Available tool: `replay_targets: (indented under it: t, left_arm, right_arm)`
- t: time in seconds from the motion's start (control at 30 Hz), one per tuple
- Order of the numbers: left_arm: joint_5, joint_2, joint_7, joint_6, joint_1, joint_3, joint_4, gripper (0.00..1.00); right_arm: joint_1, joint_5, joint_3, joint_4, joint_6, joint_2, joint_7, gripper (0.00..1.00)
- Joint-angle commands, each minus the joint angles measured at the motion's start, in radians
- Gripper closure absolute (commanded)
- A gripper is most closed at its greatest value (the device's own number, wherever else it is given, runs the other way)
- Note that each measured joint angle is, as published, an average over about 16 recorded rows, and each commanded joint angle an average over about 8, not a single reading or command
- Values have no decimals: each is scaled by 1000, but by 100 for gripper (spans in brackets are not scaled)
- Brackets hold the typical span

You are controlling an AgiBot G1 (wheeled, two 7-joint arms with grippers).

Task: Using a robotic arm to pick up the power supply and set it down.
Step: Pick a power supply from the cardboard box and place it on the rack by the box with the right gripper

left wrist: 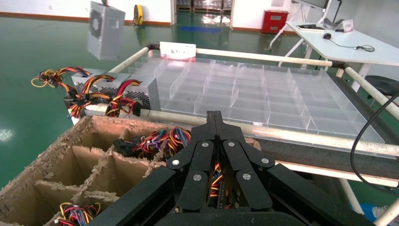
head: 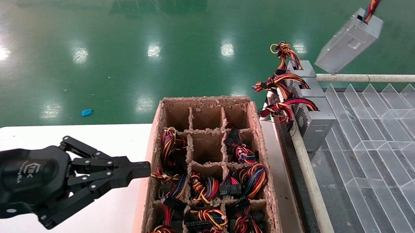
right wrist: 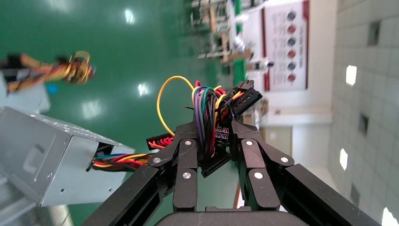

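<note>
The right gripper pinches the wire bundle of a dangling power supply (left gripper pressed together beside the cardboard box).

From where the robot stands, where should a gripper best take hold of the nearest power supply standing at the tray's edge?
Probably by its wire bundle, coming from above on the cardboard box side. The power supply stands flush against its neighbours, while the wires loop free; the right gripper holds the lifted unit this way.
</note>
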Motion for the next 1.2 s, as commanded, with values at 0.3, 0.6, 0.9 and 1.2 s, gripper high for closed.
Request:
replay_targets:
  t: [0.3,0.6,0.9,1.2]
  left_arm:
    - [0,0,0,0,0,0,0,100]
    - [0,0,0,0,0,0,0,100]
    - [0,0,0,0,0,0,0,100]
    - [0,0,0,0,0,0,0,100]
  right_arm:
    - [-34,-57,-44,-24,5,35,58,100]
    - [-101,-21,-44,-45,14,18,57,100]
    - [-143,13,-29,-98,49,-31,14,100]
    - [-164,39,-3,-254,114,-114,-71,100]
